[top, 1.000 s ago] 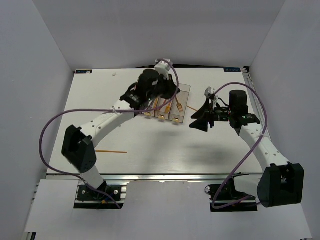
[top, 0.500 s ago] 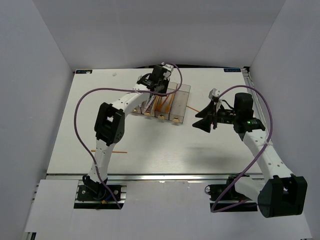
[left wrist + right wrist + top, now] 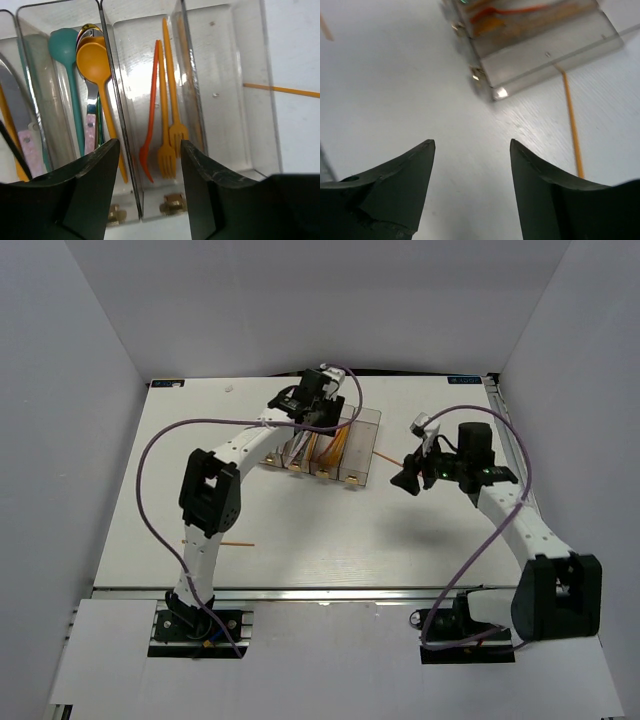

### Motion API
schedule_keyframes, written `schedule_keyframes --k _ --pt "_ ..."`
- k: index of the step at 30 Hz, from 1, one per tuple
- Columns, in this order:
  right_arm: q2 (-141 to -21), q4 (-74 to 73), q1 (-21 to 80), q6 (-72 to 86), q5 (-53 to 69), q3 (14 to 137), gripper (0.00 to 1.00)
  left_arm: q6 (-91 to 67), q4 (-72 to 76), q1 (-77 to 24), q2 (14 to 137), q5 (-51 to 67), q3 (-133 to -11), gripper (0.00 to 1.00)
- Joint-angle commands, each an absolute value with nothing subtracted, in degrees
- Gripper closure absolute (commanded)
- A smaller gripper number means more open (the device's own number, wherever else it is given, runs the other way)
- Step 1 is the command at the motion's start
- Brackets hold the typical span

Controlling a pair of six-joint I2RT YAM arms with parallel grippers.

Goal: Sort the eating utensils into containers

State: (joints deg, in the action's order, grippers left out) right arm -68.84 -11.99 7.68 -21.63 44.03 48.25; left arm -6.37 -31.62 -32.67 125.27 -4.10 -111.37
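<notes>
The containers (image 3: 362, 446) are clear bins joined in a row at the table's far middle. My left gripper (image 3: 312, 418) hovers over them, open, with nothing between its fingers. In the left wrist view the gripper (image 3: 150, 142) sits above a bin (image 3: 135, 60) holding two orange forks (image 3: 166, 150) and a red utensil (image 3: 150, 120). The bin to its left holds an orange spoon (image 3: 93, 60), a teal spoon (image 3: 63, 42) and a silver one (image 3: 91, 107). The rightmost bin (image 3: 225, 75) looks empty. My right gripper (image 3: 408, 480) is open and empty to the right of the bins, seen above bare table (image 3: 472, 142).
A thin orange stick (image 3: 222, 542) lies on the near left of the table. Another orange stick (image 3: 383, 456) lies just right of the bins, also seen as a stick (image 3: 572, 125) and a stick (image 3: 280, 90) in the wrist views. White walls enclose the table.
My left gripper has gone from nearly shut to open above the bins, and the left arm has swung its elbow in. The right gripper has shifted slightly down and right.
</notes>
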Motion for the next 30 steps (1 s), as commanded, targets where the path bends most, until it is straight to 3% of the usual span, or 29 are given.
schedule_keyframes --k 1,3,5,6,13,17,23,26,29,30 --pt "-75.57 -12.3 9.05 -26.79 29.03 52.99 0.31 -8.78 -30.94 -32.61 112.08 -1.23 -108.03 0.37" --pt "-82.04 -13.62 9.58 -30.65 23.24 57.11 0.29 -9.75 -29.36 -32.61 105.93 0.78 -101.36 0.34" --pt "-87.08 -17.29 10.1 -32.69 21.02 62.89 0.2 -11.5 -27.52 -32.7 98.75 2.72 -93.65 0.31" --pt "-91.89 -18.45 10.28 -33.57 19.09 64.67 0.11 -11.86 -26.99 -32.7 96.09 3.59 -90.91 0.26" --pt "-105.37 -20.82 11.95 -38.49 11.08 74.59 0.11 -13.71 -21.72 -31.91 69.38 -3.31 -65.25 0.05" --pt "-110.47 -23.73 12.04 -40.25 10.37 78.75 0.12 -13.27 -18.2 -31.55 56.1 -9.57 -52.05 0.02" --pt "-113.99 -24.7 12.04 -41.66 8.79 78.57 0.34 -12.48 -18.37 -31.46 45.27 -13.88 -43.86 0.02" --pt "-115.31 -26.01 11.95 -41.92 9.05 78.75 0.56 -12.48 -18.37 -31.46 43.07 -13.89 -42.28 0.02" --pt "-116.1 -27.59 11.95 -42.01 9.67 78.75 0.69 -12.48 -18.46 -31.46 41.76 -13.8 -41.31 0.02" --pt "-116.19 -27.95 11.95 -42.01 9.75 78.66 0.78 -12.39 -18.46 -31.46 41.49 -13.89 -41.22 0.02"
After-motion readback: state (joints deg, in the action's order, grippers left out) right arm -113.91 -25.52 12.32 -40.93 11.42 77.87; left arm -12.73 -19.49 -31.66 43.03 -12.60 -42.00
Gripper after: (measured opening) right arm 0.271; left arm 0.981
